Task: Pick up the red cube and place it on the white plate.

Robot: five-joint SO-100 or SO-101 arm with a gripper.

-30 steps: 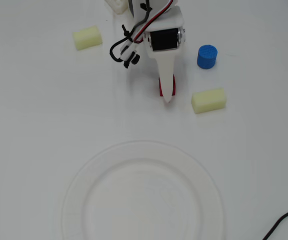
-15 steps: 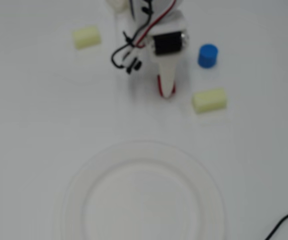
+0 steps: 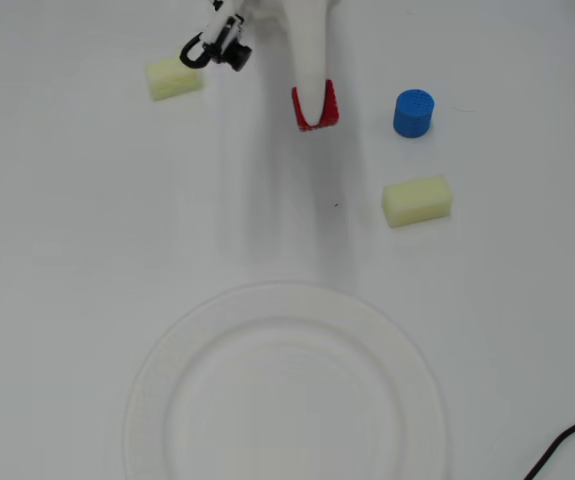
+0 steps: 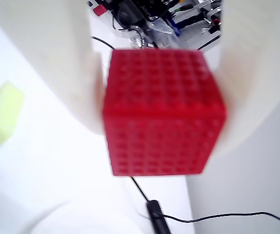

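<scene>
The red cube (image 3: 331, 108) is a small ribbed block at the top centre of the overhead view, partly under a white finger. My gripper (image 3: 314, 108) reaches down from the top edge and is shut on it. In the wrist view the cube (image 4: 164, 112) fills the middle, pressed between the left finger (image 4: 57, 63) and the right finger (image 4: 256, 73) of the gripper (image 4: 161, 112). How high it is off the table I cannot tell. The white plate (image 3: 285, 300) lies at the bottom centre, well apart from the cube; its edge shows in the wrist view (image 4: 71, 222).
A blue ribbed cylinder (image 3: 413, 112) stands right of the cube. One pale yellow foam block (image 3: 417, 200) lies below the cylinder, also in the wrist view, another (image 3: 175, 78) at the upper left. A black cable (image 3: 567, 440) enters at the bottom right.
</scene>
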